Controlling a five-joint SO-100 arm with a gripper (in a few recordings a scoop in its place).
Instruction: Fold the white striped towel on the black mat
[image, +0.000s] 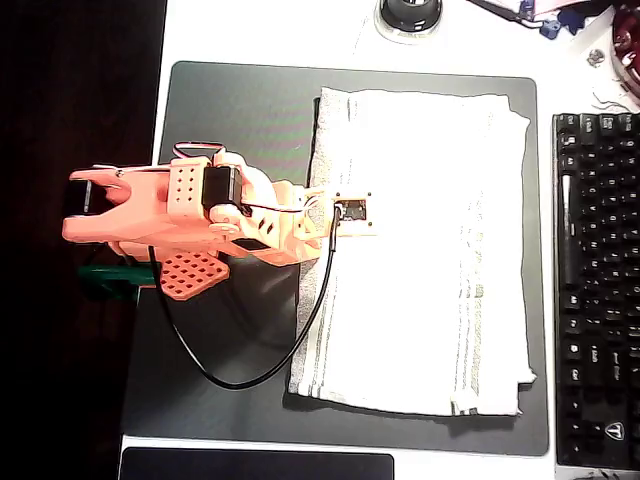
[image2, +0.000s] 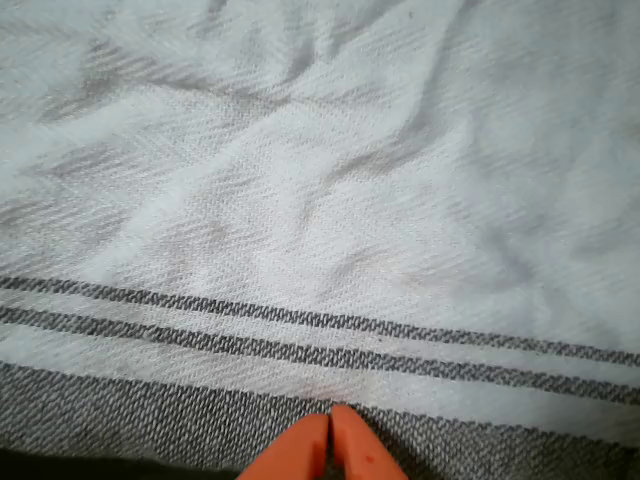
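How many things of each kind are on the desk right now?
Towel: 1
Mat: 1
Keyboard: 1
Glossy black slab: 1
Round black object at the top edge: 1
Total: 5

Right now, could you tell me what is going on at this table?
An orange arm reaches over the white striped towel, which lies folded on the black mat. In the wrist view the gripper has its fingertips together at the towel's striped left edge. A fold has already been made. A keyboard lies beside the mat.
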